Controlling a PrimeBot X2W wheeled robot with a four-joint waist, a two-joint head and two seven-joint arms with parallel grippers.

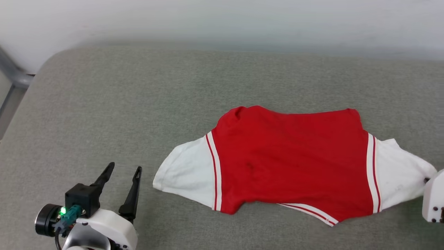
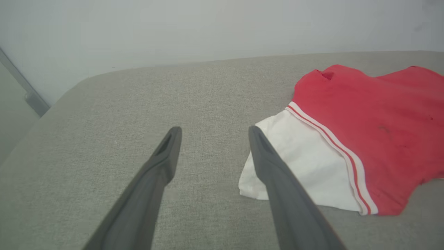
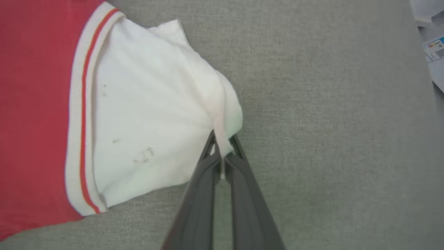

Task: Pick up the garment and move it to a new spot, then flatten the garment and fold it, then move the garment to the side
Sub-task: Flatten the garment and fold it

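Garment: one red jersey T-shirt (image 1: 291, 159), two white sleeves (image 1: 184, 173).
Left gripper (image 1: 125, 166): one, spread wide, empty.
Right gripper (image 3: 223, 139): one, clamped on a sleeve edge.

the garment (image 1: 291, 159) is soft matt jersey cloth on a rough-woven grey fabric surface (image 1: 138, 104).

Left end effector (image 2: 211, 133) spread wide over grey cushion (image 2: 104, 132); garment (image 2: 347, 139) beside right finger.

Grey woven cushion (image 1: 138, 104), pale wall (image 1: 222, 17) behind, grey metal rail (image 1: 12, 71) at left, printed paper (image 3: 435, 48) beyond edge
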